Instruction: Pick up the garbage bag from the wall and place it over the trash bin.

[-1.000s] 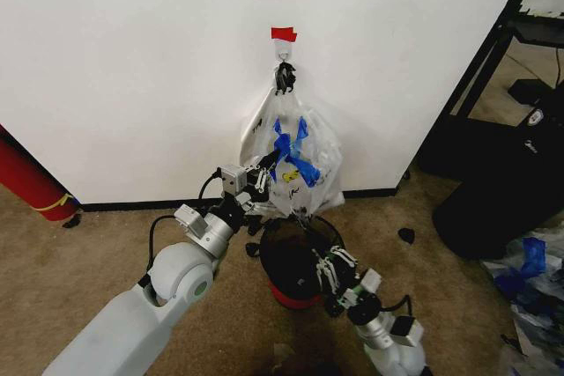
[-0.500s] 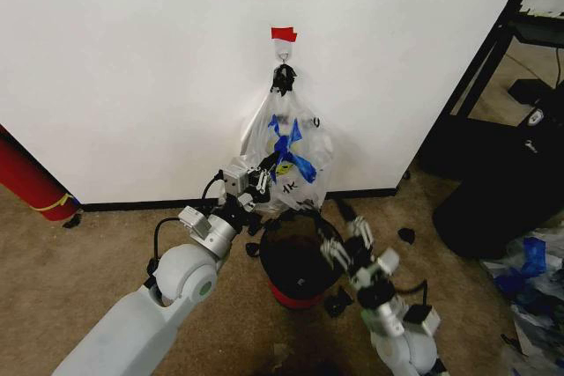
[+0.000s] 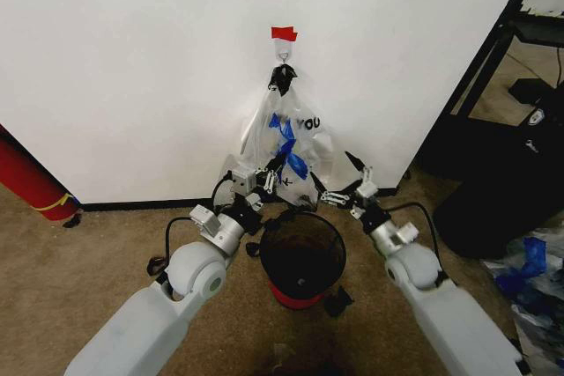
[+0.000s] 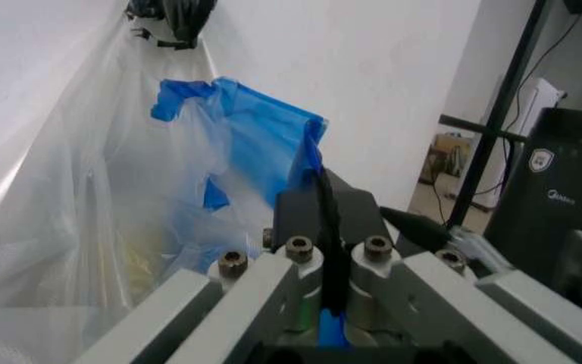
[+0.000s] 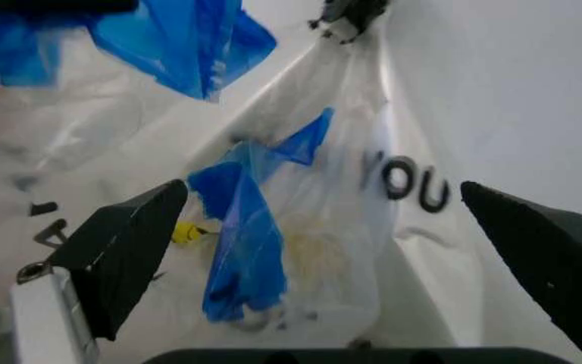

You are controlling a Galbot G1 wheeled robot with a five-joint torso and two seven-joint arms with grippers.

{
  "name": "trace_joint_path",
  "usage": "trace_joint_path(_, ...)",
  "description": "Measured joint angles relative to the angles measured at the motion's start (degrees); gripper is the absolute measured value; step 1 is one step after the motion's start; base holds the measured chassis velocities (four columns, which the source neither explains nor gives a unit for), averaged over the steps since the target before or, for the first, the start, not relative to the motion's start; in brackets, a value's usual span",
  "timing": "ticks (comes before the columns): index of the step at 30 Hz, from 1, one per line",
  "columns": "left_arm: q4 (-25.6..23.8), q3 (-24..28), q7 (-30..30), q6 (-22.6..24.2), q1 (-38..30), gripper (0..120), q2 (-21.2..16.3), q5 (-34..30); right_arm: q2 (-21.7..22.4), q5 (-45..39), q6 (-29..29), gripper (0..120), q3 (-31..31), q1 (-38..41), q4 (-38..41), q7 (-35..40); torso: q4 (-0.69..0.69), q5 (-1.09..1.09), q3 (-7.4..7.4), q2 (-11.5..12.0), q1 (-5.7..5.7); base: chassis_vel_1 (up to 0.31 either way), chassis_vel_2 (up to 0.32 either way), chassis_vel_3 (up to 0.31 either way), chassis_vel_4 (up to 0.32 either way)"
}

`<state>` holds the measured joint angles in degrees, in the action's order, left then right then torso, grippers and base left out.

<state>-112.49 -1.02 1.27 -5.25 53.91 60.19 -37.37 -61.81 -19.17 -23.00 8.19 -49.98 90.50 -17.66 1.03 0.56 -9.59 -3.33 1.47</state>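
In the head view, the garbage bag (image 3: 286,143) hangs against the white wall (image 3: 141,68), below a small hook (image 3: 284,56) and a strip of red tape (image 3: 284,34), with the whiter bag (image 3: 310,129) printed "YOU" behind it. The left gripper (image 3: 269,167) is raised to the bag's lower left part, its fingers clamped on a blue fold of the plastic. The right gripper (image 3: 345,178) is held up just beside the bags' lower right, fingers spread wide and touching nothing. The trash bin (image 3: 302,257) stands on the carpet (image 3: 79,257) between the two arms, directly below the bags. In the left wrist view, the blue plastic of the garbage bag (image 4: 261,144) runs down between the closed fingers (image 4: 323,212). In the right wrist view, both dark fingers (image 5: 134,243) stand far apart, framing the garbage bag (image 5: 240,243) and the "YOU" lettering on the whiter bag (image 5: 408,182).
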Motion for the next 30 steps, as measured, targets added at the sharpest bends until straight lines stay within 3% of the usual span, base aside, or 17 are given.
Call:
trace_joint_path(9, -0.9, -0.1, 0.0, 0.0, 0.2, 0, 0.4, 0.0, 1.0, 4.0, 6.7, 100, -4.1, 8.0, -2.1, -3.6, 0.01, 0.0, 0.0, 0.0, 0.0, 0.0, 0.0, 0.0, 0.0)
trace_joint_path(15, -1.4, -0.7, 0.1, 0.0, 0.8, 0, 0.4, 0.0, -1.0, 10.7, 9.5, 98, -5.1, 11.5, -4.6, -5.6, 0.0, 0.0, 0.0, 0.0, 0.0, 0.0, 0.0, 0.0, 0.0)
trace_joint_path(25, -2.3, -1.8, 0.2, 0.1, 1.6, 0, 0.0, 0.2, -2.6, 14.1, 14.1, 58, -4.6, 12.7, -5.6, -9.8, 0.0, 0.0, 0.01, 0.0, -0.01, 0.0, 0.0, 0.0, 0.0)
trace_joint_path(30, -2.4, -1.9, 0.3, 0.1, 1.7, 0, -0.3, 0.3, -2.1, 14.0, 14.4, 45, -4.1, 11.8, -4.2, -9.6, 0.0, 0.0, 0.01, 0.0, -0.01, 0.0, 0.0, 0.0, 0.0)
